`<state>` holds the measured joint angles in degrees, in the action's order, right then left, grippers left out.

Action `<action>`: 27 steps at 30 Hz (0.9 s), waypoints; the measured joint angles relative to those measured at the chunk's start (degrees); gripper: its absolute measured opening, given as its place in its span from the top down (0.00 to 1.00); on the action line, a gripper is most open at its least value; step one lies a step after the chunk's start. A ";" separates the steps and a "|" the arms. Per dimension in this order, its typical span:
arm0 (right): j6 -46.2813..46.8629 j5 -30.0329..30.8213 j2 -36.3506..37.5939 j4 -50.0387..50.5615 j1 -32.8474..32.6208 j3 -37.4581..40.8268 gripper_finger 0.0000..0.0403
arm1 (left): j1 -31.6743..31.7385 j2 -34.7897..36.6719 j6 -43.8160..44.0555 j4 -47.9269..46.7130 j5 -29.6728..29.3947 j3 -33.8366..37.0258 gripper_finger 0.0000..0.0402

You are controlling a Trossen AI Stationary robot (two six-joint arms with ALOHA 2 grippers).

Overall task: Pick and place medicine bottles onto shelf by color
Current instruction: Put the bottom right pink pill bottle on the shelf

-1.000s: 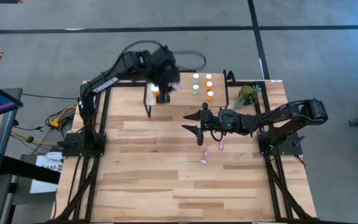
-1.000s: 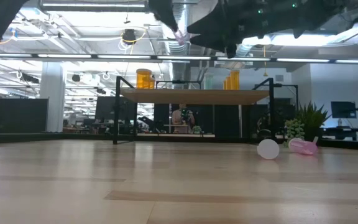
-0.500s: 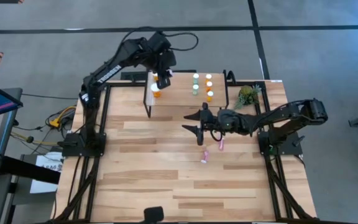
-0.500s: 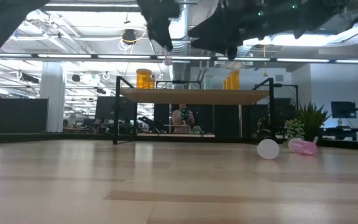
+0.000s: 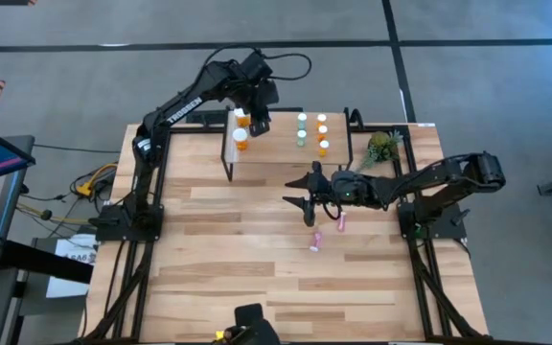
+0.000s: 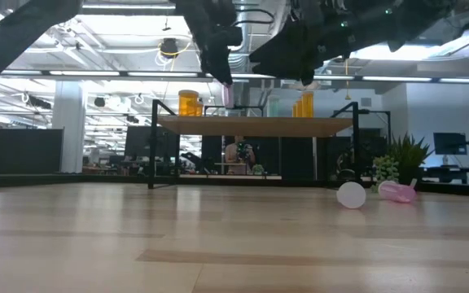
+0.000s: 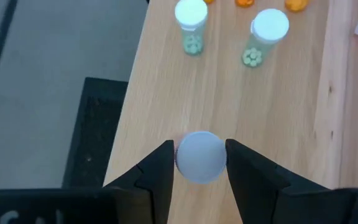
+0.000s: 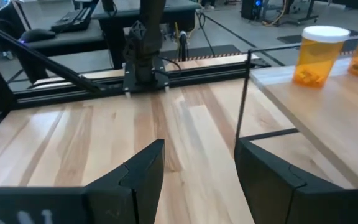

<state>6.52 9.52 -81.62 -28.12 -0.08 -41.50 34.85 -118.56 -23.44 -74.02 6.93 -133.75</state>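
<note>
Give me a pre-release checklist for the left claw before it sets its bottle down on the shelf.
1. Left claw shut on the white-capped bottle: ok.
2. Bottle over the shelf, not the floor: ok.
3. Shelf spot under the bottle bare: ok.
4. Two green bottles stand apart from the drop spot: ok.
5. Bottle colour matches its shelf neighbours: cannot tell.
6. Right claw open, off the shelf: ok.
</note>
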 joint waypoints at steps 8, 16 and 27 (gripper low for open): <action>0.08 0.00 0.00 0.91 -0.94 0.00 0.46 | 0.91 -2.16 -0.02 1.35 3.37 -0.11 0.67; -0.17 0.00 0.00 1.19 -0.96 0.00 0.46 | 1.45 -4.83 -0.52 -0.48 4.42 -0.04 0.67; -2.48 -0.02 1.21 3.02 -0.94 0.07 0.46 | -0.94 -4.83 -9.58 -2.52 2.65 -0.09 0.67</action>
<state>4.03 9.50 -80.41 -25.10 -1.02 -41.43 33.91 -123.39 -33.03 -76.53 9.58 -133.84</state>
